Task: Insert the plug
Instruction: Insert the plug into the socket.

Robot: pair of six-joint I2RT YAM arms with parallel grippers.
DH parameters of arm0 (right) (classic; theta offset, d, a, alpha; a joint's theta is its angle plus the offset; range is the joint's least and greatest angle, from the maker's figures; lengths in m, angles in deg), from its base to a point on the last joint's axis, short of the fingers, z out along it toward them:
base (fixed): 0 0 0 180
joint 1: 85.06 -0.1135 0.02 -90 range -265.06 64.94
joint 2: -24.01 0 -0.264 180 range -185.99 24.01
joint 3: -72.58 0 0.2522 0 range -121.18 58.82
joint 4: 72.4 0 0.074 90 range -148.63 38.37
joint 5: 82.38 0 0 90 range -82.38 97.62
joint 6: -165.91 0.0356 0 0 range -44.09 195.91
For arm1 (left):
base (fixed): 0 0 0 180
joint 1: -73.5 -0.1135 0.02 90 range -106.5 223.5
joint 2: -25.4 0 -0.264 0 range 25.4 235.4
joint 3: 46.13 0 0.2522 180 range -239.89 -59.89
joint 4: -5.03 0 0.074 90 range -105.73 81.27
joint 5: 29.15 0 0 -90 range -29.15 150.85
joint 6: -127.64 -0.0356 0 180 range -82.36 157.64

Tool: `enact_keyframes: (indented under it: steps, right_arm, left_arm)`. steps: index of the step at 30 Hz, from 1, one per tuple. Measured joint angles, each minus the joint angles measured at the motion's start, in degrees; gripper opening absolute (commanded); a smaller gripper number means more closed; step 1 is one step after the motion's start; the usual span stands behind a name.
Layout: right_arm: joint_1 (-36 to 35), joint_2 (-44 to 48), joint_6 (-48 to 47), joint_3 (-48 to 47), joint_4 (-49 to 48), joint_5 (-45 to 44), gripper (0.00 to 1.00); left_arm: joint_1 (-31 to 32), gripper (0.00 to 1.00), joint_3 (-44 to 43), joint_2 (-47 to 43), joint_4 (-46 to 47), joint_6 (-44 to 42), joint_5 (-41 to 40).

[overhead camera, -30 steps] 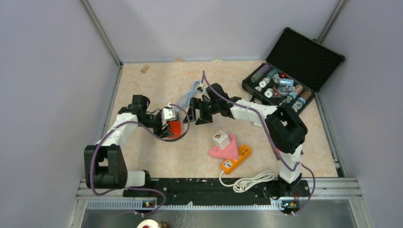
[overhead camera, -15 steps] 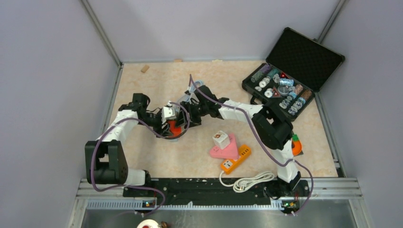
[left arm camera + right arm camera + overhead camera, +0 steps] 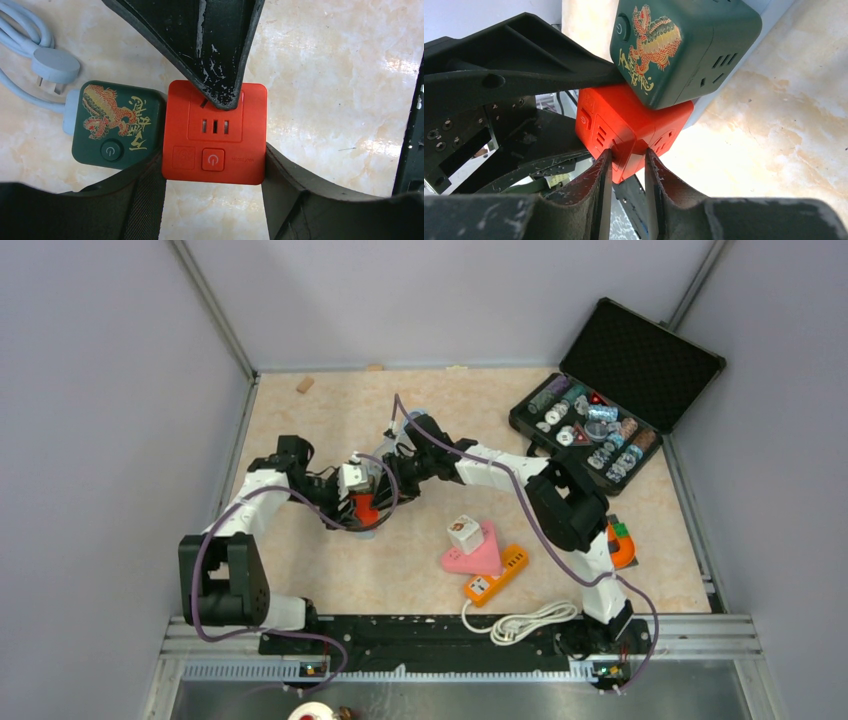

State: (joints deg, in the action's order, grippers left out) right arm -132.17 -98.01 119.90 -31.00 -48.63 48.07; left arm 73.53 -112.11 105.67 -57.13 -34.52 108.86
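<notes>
A red socket cube (image 3: 215, 132) sits between the fingers of my left gripper (image 3: 212, 165), which is shut on its two sides just above the table. A dark green cube (image 3: 115, 125) with a gold dragon print presses against its left side. From the pale blue strip under the green cube runs a pale blue cable that ends in a loose plug (image 3: 52, 65) lying on the table. My right gripper (image 3: 626, 157) comes in from the opposite side. Its jaws stand narrow and pinch a corner edge of the red cube (image 3: 624, 125). In the top view both grippers meet at the red cube (image 3: 366, 508).
A pink triangular socket (image 3: 478, 555) with a white cube (image 3: 462, 532) on it lies right of centre. An orange power strip (image 3: 497, 575) and its white cord (image 3: 520, 622) lie near the front edge. An open black case (image 3: 610, 390) stands at the back right.
My right arm has swung left to the red cube, and its jaws have closed from wide to narrow on the cube's corner. The left gripper has stayed on the cube.
</notes>
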Motion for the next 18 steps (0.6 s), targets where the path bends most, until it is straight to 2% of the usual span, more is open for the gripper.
enact_keyframes:
  steps: [2,15,16,18]
  right_arm:
    - [0.0,-0.2,0.0,-0.3,0.5,0.0,0.22]
    - [0.2,-0.4,0.0,-1.4,2.4,-0.1,0.19]
    - [0.2,-0.4,0.0,-1.4,2.5,0.0,0.20]
    - [0.3,-0.4,0.0,-1.4,2.8,0.2,0.20]
  left_arm:
    - [-0.1,0.53,-0.2,0.3,-0.2,0.0,0.2]
    - [1.3,0.54,-3.9,3.7,-3.6,-0.5,-1.0]
    - [1.5,0.52,-4.0,3.7,-3.8,-0.6,-1.2]
    - [1.8,0.39,-4.2,3.8,-4.1,-1.2,-1.5]
